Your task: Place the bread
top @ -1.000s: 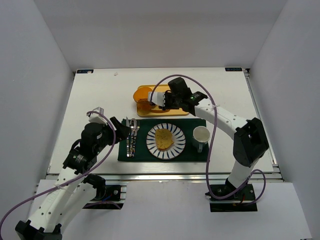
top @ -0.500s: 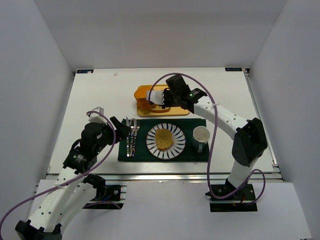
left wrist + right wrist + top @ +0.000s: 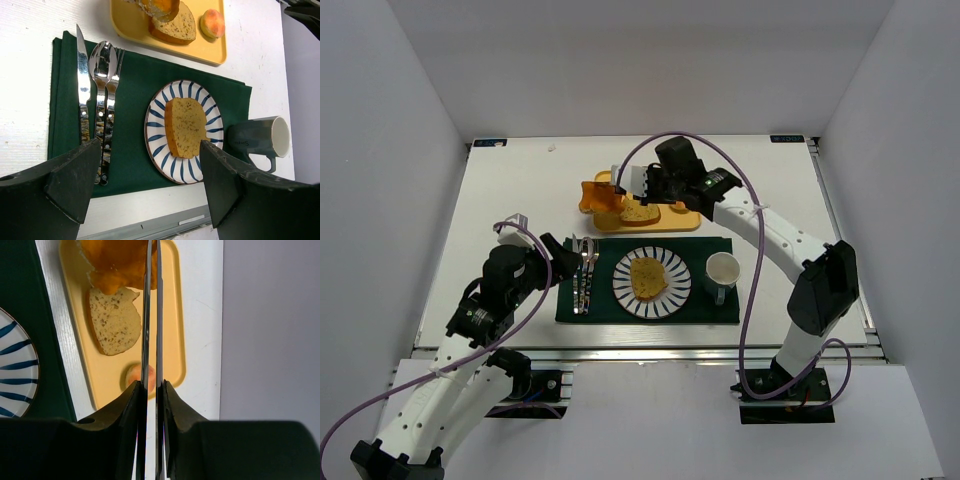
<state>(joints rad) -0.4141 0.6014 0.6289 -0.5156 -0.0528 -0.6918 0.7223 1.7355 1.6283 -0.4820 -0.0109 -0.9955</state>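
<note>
The bread [image 3: 598, 195] is a flat orange-golden toast slice that hangs tilted above the left end of the yellow tray [image 3: 680, 218]. Metal tongs [image 3: 144, 368] pinch its edge, and in the right wrist view the bread [image 3: 117, 262] shows at the far tips. My right gripper [image 3: 645, 185] [image 3: 151, 385] is shut on the tongs' handles. My left gripper [image 3: 563, 262] [image 3: 150, 150] stands open and holds nothing, over the near left of the green mat [image 3: 710, 305]. The striped plate [image 3: 623, 290] [image 3: 157, 120] carries another golden slice [image 3: 648, 277] [image 3: 187, 125].
On the tray lie a greyish-brown slice [image 3: 640, 212] [image 3: 114, 320] and a small peach-coloured round piece [image 3: 135, 376] [image 3: 212, 23]. A knife, spoon and fork [image 3: 583, 270] [image 3: 100, 90] lie left of the plate. A mug [image 3: 722, 270] [image 3: 260, 137] stands to the plate's right.
The tongs closed on the bread and lifted it up and to the left off the tray, uncovering the greyish-brown slice. The left arm has not moved.
</note>
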